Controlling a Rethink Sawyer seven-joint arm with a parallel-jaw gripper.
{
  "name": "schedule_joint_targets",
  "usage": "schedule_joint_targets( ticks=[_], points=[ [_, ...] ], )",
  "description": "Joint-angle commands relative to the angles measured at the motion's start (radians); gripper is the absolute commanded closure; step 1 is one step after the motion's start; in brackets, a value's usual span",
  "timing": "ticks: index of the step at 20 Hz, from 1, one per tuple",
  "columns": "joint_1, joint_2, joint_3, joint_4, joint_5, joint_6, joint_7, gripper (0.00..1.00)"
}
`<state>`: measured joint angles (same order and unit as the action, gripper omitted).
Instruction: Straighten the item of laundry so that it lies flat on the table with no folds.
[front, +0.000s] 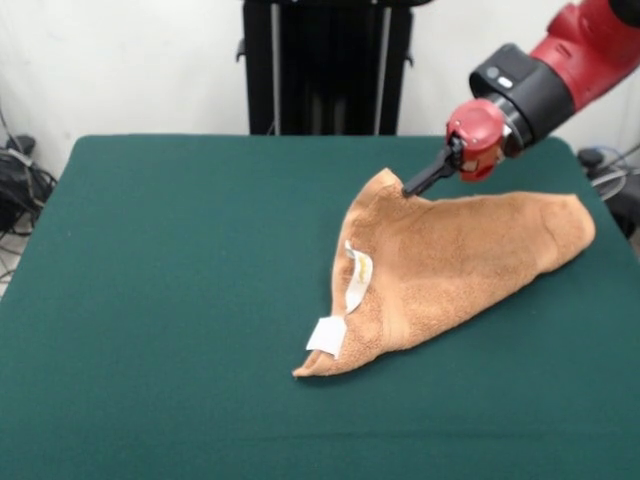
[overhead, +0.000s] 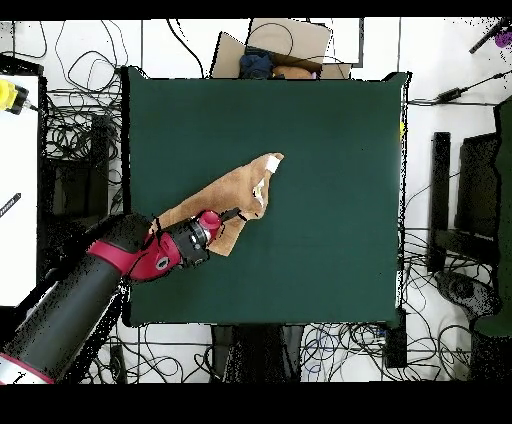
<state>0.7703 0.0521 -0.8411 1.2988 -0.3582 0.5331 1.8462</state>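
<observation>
The orange-tan towel (front: 460, 250) lies on the right part of the green table (front: 180, 280), folded over itself into a rough triangle. Its white tags (front: 327, 335) show along the near left edge. My gripper (front: 410, 188) comes in from the upper right. Its black fingers look closed together on the towel's far corner, which stands up slightly in a peak. In the overhead view the towel (overhead: 235, 190) lies left of the middle of the table (overhead: 330, 150). There the gripper (overhead: 238, 214) meets the towel's lower edge, and the tags (overhead: 272, 160) are at its upper right tip.
The black pedestal (front: 325, 65) stands behind the table's far edge. Cables cover the floor around the table. A cardboard box (overhead: 280, 45) sits past the table's top edge in the overhead view, and a white surface (overhead: 18, 190) is at the left.
</observation>
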Motion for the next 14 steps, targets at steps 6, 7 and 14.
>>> schedule_joint_targets(
  ticks=[6,7,14],
  points=[
    [-0.001,0.026,0.146,-0.094,-0.021,0.070,0.003,1.00],
    [-0.001,0.027,0.146,-0.098,-0.020,0.072,0.001,1.00],
    [-0.012,0.024,0.156,-0.110,-0.012,0.088,-0.008,1.00]
  ],
)
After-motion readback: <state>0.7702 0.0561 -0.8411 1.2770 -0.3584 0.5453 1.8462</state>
